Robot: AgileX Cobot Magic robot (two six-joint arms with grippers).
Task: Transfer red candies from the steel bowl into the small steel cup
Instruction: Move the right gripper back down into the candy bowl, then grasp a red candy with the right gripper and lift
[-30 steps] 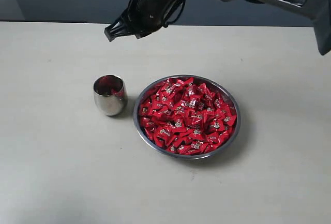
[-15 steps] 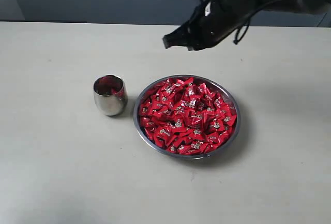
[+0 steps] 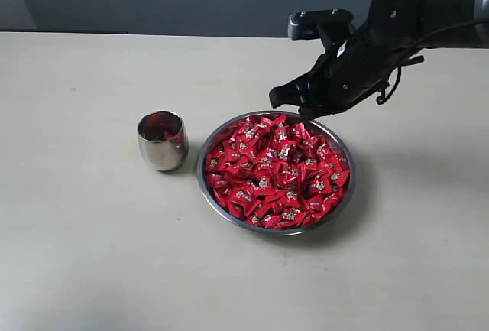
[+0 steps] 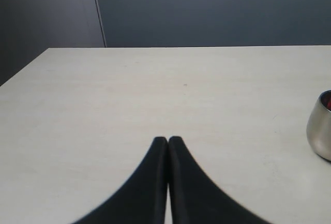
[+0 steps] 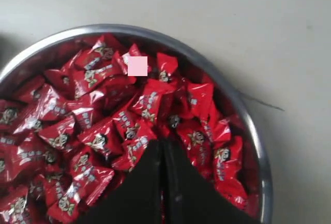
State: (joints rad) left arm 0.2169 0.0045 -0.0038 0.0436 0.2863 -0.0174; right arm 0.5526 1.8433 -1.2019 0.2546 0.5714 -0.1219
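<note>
My right fingers, pressed shut and holding nothing, hang above the twelve o'clock rim of the steel bowl, which brims with red candies; my left fingers, also shut and empty, hover over the worktop. The small steel cup stands at the bowl's nine o'clock, just apart from it, something red showing inside. To pick well, I judge, I should part the fingers before dipping, straddle one candy lying proud of the heap, and pinch its body, not a pointed tail. Count: one bowl, one cup, candies by the dozen, too many to tally.
</note>
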